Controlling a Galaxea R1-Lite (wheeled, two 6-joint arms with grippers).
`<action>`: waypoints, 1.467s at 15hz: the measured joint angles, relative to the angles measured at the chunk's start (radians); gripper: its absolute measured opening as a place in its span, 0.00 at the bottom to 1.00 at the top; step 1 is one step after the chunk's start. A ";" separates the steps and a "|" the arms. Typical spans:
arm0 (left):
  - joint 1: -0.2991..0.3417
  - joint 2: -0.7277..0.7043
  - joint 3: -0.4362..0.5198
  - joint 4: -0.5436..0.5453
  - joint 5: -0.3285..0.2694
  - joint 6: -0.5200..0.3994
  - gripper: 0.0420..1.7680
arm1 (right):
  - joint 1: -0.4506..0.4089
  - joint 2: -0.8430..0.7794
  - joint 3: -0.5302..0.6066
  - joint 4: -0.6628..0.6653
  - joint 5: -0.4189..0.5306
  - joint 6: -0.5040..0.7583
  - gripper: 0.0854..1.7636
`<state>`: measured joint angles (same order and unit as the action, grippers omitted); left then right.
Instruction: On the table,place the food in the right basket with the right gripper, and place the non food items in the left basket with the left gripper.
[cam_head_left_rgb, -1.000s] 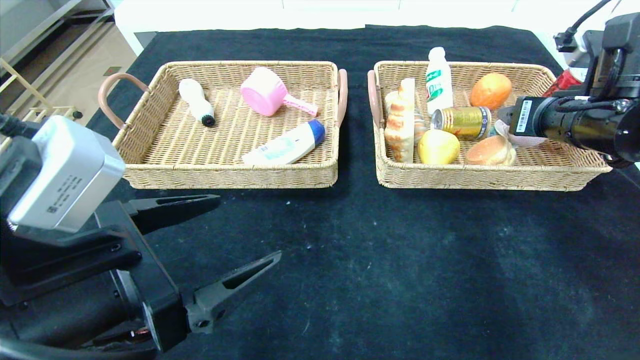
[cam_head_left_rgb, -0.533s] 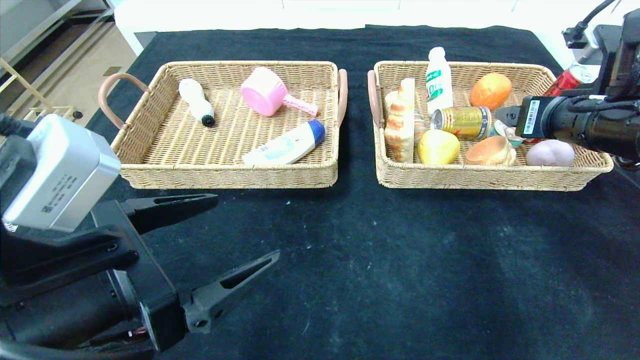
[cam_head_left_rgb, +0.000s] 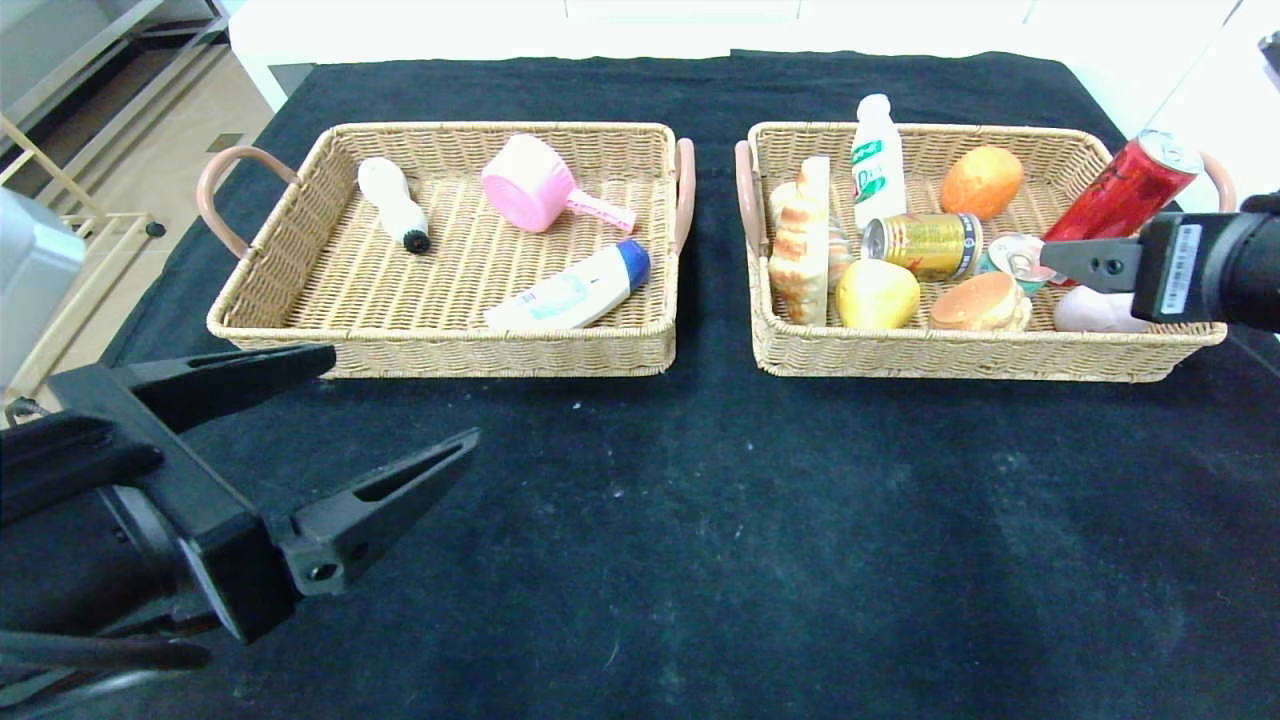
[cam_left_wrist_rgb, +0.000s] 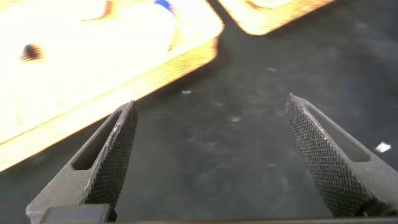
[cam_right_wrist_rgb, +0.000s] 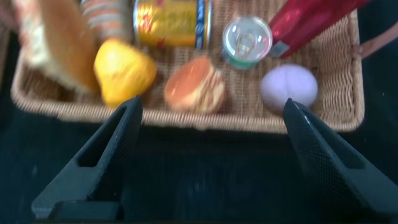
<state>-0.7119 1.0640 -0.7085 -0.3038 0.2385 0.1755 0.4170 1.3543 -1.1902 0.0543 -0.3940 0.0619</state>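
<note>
Hiding pale bun (cam_head_left_rgb: 1095, 312) partly: right pincer (cam_head_left_rgb: 1085, 266), spread wide.

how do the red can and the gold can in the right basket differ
The red can is tall and slim; the gold can is shorter and stubbier. The red can leans tilted against the right basket at its far right side, top end up, while the gold can lies flat on its side near the middle. The gold can carries a blue band at one end; the red can looks plain red. Both are metal drink cans with silver tops, resting inside the same basket.
</note>
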 joint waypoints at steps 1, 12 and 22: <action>0.013 -0.022 0.001 0.022 0.024 0.001 0.97 | 0.009 -0.047 0.040 0.017 0.016 -0.009 0.94; 0.383 -0.440 -0.080 0.625 -0.034 0.005 0.97 | -0.029 -0.699 0.182 0.721 0.118 -0.067 0.96; 0.777 -0.725 -0.425 1.117 -0.469 0.006 0.97 | -0.380 -0.979 0.059 1.083 0.201 -0.080 0.96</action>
<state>0.0649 0.3389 -1.1334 0.8134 -0.2302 0.1817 0.0368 0.3755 -1.1309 1.1377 -0.1932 -0.0177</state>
